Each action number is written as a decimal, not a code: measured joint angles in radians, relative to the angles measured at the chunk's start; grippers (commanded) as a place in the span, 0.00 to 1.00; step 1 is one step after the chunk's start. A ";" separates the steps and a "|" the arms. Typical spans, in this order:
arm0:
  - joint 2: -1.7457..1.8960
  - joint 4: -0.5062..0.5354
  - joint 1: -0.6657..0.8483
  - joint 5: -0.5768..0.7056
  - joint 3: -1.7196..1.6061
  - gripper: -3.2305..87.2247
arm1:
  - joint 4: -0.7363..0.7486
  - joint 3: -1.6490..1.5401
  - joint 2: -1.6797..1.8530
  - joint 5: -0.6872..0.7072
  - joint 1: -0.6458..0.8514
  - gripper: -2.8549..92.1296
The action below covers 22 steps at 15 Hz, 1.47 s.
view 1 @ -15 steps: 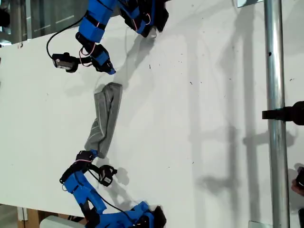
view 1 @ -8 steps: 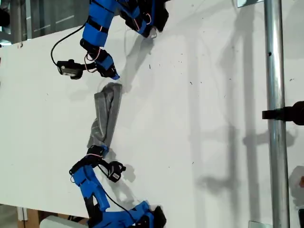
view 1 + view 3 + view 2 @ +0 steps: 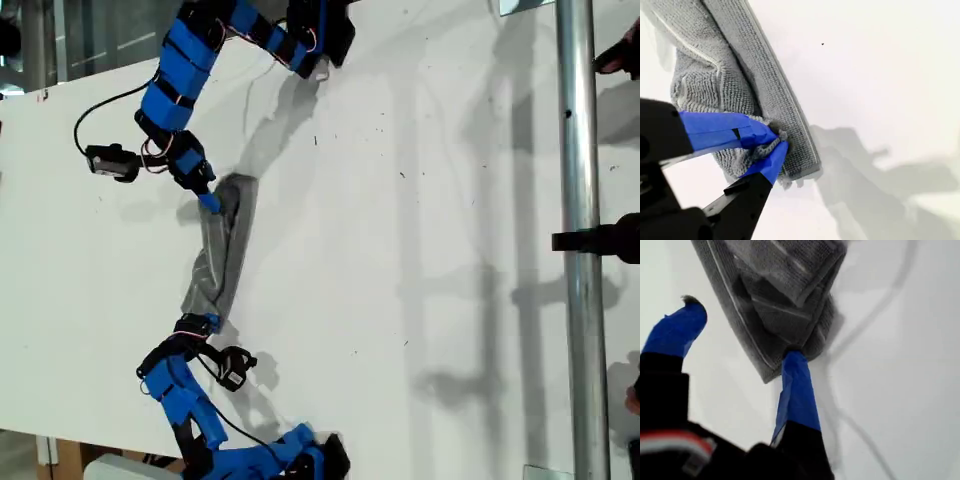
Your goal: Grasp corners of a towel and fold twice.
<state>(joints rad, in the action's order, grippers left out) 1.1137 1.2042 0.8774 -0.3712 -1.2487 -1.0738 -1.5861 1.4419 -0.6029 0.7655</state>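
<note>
Towel (image 3: 222, 250) bunched into a long grey strip on the white table (image 3: 420, 250). First gripper (image 3: 742, 335) spread apart over one end; second gripper (image 3: 775, 142) clamped on a fold at the other

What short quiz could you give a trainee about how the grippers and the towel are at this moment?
1. True or false: my second gripper is shut on a bit of the towel.
2. My first gripper is: A) open, with one fingertip against the towel's end; B) shut on the towel; C) out of view.
3. Fill in: the towel lies bunched into a long narrow strip on the white ____.

Key: 1 true; 2 A; 3 table.
</note>
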 measured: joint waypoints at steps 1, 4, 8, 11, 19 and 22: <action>0.000 0.000 0.000 0.000 0.000 0.01 | 0.012 0.034 -0.060 0.000 0.012 0.39; 0.000 0.000 0.000 0.003 0.000 0.01 | 0.067 0.067 -0.153 0.014 0.048 0.37; 0.000 0.000 0.005 0.009 0.000 0.01 | 0.132 0.071 -0.184 0.014 0.061 0.30; 0.000 0.000 0.008 0.008 0.000 0.01 | 0.155 0.109 -0.221 0.014 0.057 0.29; 0.003 0.000 0.011 0.008 -0.008 0.01 | 0.120 0.186 -0.288 -0.009 0.003 0.03; 0.034 0.000 0.011 0.011 -0.008 0.01 | -0.046 0.163 -0.071 0.025 0.071 0.03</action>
<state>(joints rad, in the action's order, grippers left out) 1.1474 1.2042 0.8882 -0.3605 -1.2563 -1.1198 -1.4235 1.3714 -0.5783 0.8360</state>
